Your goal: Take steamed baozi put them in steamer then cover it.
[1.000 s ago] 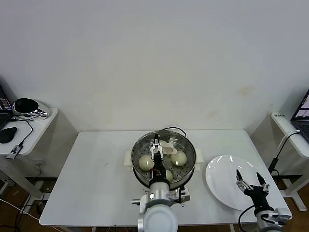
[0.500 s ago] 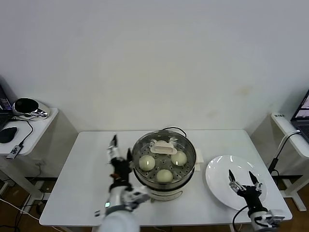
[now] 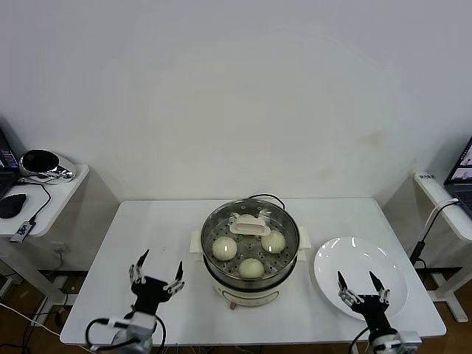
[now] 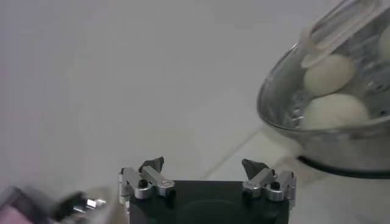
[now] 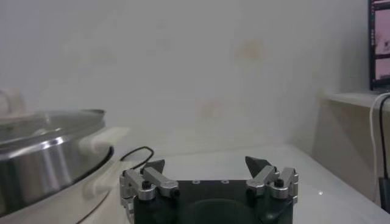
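The steel steamer (image 3: pixel 251 284) stands mid-table on its cream base. The glass cover (image 3: pixel 284 258) rests on it, with its cream handle (image 3: pixel 249 226) on top. Three baozi (image 3: pixel 224 248) (image 3: pixel 273 241) (image 3: pixel 251 267) show through the glass; a fourth is hidden or unclear under the handle. My left gripper (image 3: pixel 156 276) is open and empty over the table's front left, apart from the pot. Its wrist view shows the open gripper (image 4: pixel 203 165), the steamer (image 4: pixel 286 125) and two baozi (image 4: pixel 329 73). My right gripper (image 3: pixel 363 291) (image 5: pixel 206 164) is open and empty over the front edge of the white plate (image 3: pixel 361 262).
A black cable (image 5: pixel 137 155) runs behind the steamer (image 5: pixel 42 164). A side table (image 3: pixel 44 192) with a dark round device and a mouse stands at the left. A shelf with a laptop (image 3: pixel 461 181) and a hanging cable is at the right.
My left gripper has drawn back from over the steamer to the table's front left. My right gripper has slid left and toward the front edge. The cover stays on the pot.
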Robot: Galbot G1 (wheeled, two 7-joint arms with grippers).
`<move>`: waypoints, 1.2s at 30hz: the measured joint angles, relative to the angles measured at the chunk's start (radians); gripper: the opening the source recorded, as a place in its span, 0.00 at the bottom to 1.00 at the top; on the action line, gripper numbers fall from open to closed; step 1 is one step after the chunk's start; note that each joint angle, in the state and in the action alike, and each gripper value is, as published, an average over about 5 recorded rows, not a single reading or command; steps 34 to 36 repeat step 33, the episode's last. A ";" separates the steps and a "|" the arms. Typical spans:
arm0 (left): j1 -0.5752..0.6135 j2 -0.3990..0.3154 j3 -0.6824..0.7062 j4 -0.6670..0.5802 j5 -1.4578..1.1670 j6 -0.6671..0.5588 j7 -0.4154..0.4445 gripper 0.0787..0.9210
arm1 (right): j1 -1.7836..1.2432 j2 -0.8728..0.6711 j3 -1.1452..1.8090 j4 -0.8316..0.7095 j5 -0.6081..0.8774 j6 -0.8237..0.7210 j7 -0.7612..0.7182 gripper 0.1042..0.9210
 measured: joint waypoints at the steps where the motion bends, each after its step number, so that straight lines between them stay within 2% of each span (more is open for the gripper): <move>1: 0.015 -0.002 -0.013 0.001 -0.032 -0.016 0.000 0.88 | -0.010 -0.005 -0.001 0.006 0.000 -0.006 0.006 0.88; 15: 0.182 -0.036 -0.085 -0.003 -0.227 -0.071 -0.023 0.88 | -0.123 -0.031 -0.005 0.090 0.012 -0.089 0.049 0.88; 36: 0.224 -0.045 -0.117 -0.027 -0.255 -0.062 -0.008 0.88 | -0.140 -0.024 -0.006 0.128 -0.060 -0.136 0.011 0.88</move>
